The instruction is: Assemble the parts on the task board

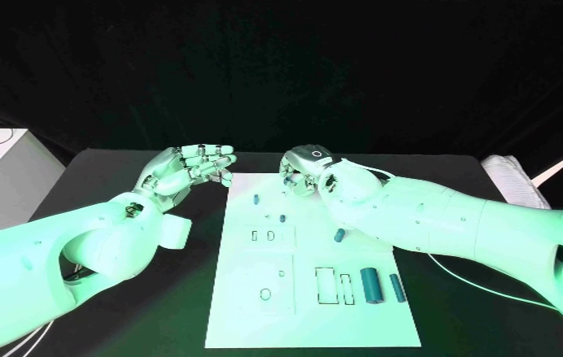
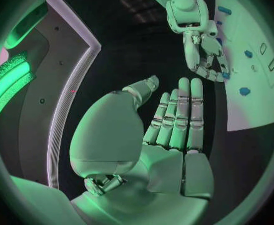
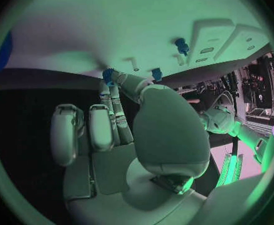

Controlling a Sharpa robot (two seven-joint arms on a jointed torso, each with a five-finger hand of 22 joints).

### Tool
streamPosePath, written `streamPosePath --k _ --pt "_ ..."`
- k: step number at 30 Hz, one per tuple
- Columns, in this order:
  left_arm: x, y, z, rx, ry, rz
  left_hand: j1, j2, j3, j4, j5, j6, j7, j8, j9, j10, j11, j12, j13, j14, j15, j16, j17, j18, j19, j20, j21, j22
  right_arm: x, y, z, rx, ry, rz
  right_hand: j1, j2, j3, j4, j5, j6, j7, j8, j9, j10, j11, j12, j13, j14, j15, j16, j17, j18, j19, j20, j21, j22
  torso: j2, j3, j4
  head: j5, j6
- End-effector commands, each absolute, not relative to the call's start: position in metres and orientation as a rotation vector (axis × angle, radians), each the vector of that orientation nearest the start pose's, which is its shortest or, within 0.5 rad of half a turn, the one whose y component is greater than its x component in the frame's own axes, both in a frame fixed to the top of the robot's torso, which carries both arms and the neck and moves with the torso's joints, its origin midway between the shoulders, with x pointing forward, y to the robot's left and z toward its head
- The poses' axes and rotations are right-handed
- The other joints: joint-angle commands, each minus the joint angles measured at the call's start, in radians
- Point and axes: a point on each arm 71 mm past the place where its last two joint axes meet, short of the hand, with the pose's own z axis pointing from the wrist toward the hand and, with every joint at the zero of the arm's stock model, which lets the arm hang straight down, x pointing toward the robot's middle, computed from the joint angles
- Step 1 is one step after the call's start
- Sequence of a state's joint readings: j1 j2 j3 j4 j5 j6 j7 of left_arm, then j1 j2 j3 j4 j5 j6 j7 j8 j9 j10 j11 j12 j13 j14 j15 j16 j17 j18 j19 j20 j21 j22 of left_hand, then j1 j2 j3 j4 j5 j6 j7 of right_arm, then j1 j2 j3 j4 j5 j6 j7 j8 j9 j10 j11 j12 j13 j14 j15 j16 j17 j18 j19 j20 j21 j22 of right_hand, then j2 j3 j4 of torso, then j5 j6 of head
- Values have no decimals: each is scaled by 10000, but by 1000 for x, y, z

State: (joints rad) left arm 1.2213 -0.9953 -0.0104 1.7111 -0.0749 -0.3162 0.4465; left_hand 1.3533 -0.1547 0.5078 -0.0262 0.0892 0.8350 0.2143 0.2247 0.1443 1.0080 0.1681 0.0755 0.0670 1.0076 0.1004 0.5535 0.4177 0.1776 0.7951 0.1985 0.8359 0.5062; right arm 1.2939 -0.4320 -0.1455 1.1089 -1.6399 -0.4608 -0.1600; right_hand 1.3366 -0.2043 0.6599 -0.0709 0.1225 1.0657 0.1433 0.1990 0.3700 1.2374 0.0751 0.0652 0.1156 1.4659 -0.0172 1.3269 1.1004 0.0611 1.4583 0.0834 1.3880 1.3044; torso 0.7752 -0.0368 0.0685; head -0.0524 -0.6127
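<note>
My right hand pinches a small blue part at the board's far edge. My left hand hovers released beside that edge; next comes letting go of the part where it is and moving my right hand to the right.

A black worktop stands before a dark, unlit backdrop that takes up the whole upper part of the head view. A pale white object sits at the worktop's left edge, and another pale thing lies at its right edge.
</note>
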Motion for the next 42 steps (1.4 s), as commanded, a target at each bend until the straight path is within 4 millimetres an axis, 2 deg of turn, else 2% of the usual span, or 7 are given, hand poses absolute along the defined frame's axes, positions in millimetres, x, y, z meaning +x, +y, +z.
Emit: streamPosePath --k 1,9,13,17,37,39,42 --pt "458 225 -135 -9540 13542 -16399 -30 -3 43 -31 -7 78 124 -64 -8 37 10 -41 -3 -47 13 49 9 34 -94 0 35 8 553 -104 -178 -3576 14584 4757 -188 -45 60 27 -41 -95 22 -77 31 -171 34 -46 393 152 117 -86 -72 -21 -63 76 -110 -127 -2 -5 -7 11 -27" --pt "459 226 -135 -9550 13537 -16363 -30 -3 43 -31 -7 78 124 -64 -8 37 10 -41 -3 -47 13 49 9 34 -94 0 35 8 551 -112 -176 -3403 14345 4823 -469 -467 -469 123 60 -838 242 -512 58 -2101 354 15 -197 -464 380 -1233 -1872 511 -1333 357 -2170 -2698 -10 -3 -25 3 -20" --pt "459 228 -135 -9565 13518 -16315 -30 -3 43 -31 -7 78 124 -64 -8 37 10 -41 -3 -47 13 49 9 34 -94 0 35 8 545 -121 -173 -3268 14295 4943 939 91 -4034 1061 256 -1267 -101 -932 28 -3275 509 515 -466 -814 446 -1806 -2838 775 -1789 478 -3857 -4416 -21 15 -53 22 -10" --pt "459 230 -135 -9581 13494 -16261 -34 -6 47 -32 -9 74 125 -68 -10 31 12 -43 -4 -58 16 60 12 33 -111 1 56 22 536 -141 -163 -2949 14223 5015 1216 -50 -4409 1717 332 -1263 -94 -1004 26 -3359 479 741 -469 -799 472 -1757 -2851 790 -1704 441 -3976 -4470 -47 33 -117 17 30" --pt "465 232 -138 -9603 13502 -16210 -31 -6 52 -35 -10 73 123 -69 -11 30 11 -43 -4 -65 16 68 15 33 -122 2 71 31 536 -243 -144 -363 15834 4146 688 -792 -4055 3063 934 -974 -17 -1156 132 625 -193 2747 692 255 -21 381 288 72 -62 -36 -765 -522 -95 177 -371 -76 127" --pt "465 231 -138 -9600 13515 -16226 -31 -6 52 -35 -10 73 123 -69 -11 30 11 -43 -4 -65 16 68 15 33 -122 2 71 31 538 -245 -146 -269 16150 4063 859 -728 -4808 3138 932 -1122 -74 -1197 193 654 -247 4158 2007 378 -84 756 953 -55 137 -103 -256 102 -90 169 -343 -89 112" --pt "466 231 -138 -9603 13522 -16225 -31 -6 52 -35 -10 73 123 -69 -11 30 11 -43 -4 -65 16 68 15 33 -122 2 71 31 542 -246 -150 -76 16551 3984 1203 -258 -5906 3570 998 -1452 75 -1013 449 415 -145 10994 9369 611 155 1561 2498 -199 391 -36 465 1004 -73 170 -328 -83 107"
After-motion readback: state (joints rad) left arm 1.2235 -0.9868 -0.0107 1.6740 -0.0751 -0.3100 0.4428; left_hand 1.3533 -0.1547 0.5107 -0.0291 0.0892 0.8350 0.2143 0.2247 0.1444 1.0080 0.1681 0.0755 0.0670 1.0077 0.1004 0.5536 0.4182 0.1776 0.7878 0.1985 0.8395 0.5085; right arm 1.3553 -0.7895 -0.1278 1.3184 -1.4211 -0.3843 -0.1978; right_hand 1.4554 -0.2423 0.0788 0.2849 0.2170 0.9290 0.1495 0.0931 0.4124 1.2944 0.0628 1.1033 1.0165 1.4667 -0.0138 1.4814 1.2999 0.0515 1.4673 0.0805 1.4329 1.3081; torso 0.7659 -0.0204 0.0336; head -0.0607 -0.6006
